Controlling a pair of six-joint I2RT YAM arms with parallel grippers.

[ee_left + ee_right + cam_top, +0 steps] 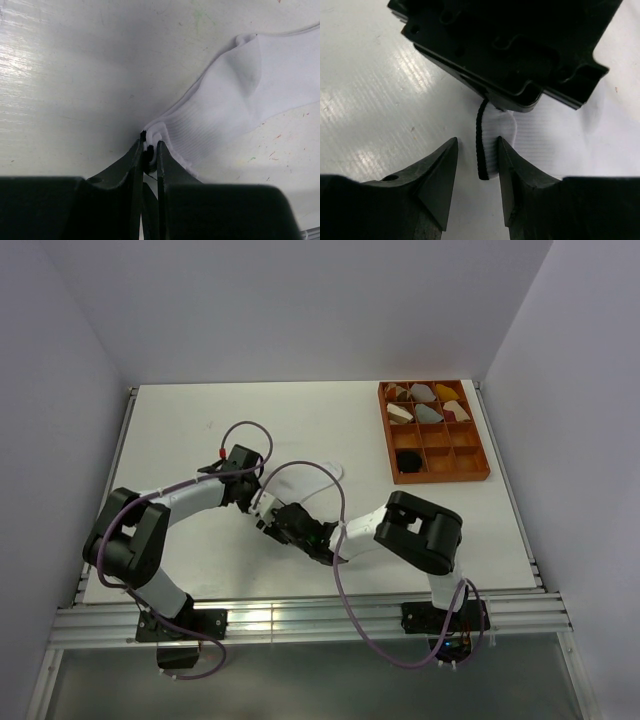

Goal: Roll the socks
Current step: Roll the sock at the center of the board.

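A white sock (318, 478) lies flat on the table, its foot stretching away to the upper right in the left wrist view (240, 95). My left gripper (256, 498) (148, 145) is shut on the sock's black-edged cuff, pinching a bunched fold of it. My right gripper (278, 518) (477, 145) faces the left one and is open. A raised flap of that cuff (487, 150) stands between its jaws, against the right finger (512, 175) and apart from the left one. The left gripper's black body (510, 50) fills the top of the right wrist view.
An orange compartment tray (478, 476) sits at the back right. It holds several coloured rolled bundles (428, 412) and a black bundle (408, 460). Both arms cross the table's near middle, with cables looping above them. White walls close in the table.
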